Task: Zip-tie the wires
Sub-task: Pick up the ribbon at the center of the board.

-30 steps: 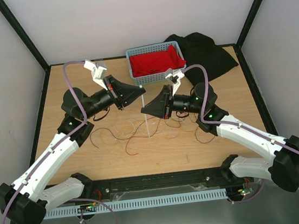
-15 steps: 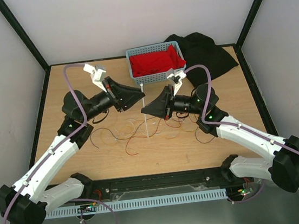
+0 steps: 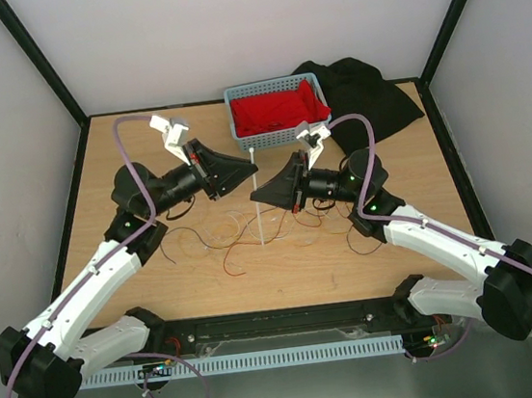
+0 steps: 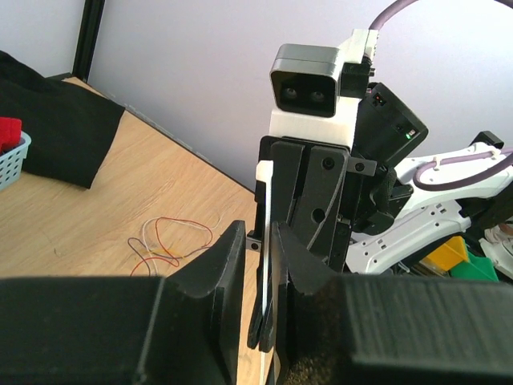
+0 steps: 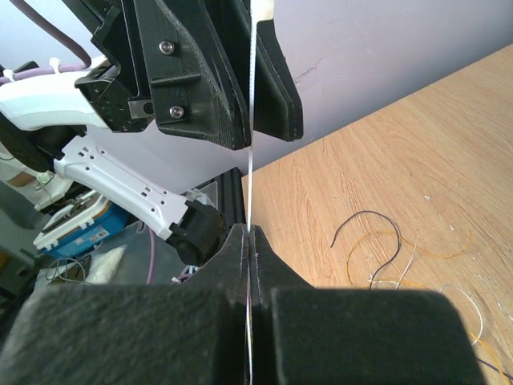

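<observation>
My right wrist view shows the right fingers [image 5: 231,261] clenched on the upright zip tie [image 5: 249,184], while both wrist views show the left fingers [image 4: 220,269] parted around it.

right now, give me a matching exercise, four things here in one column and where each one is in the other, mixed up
Things:
1. zip tie
2. wires
3. blue basket
4. black cloth

Places:
a. far right corner of the table
b. lying loose on the table below the two arms
c. upright, pinched in the right fingers
d. middle of the far edge, with a red cloth inside

Pairs: 1-c, 2-b, 3-d, 4-a
</observation>
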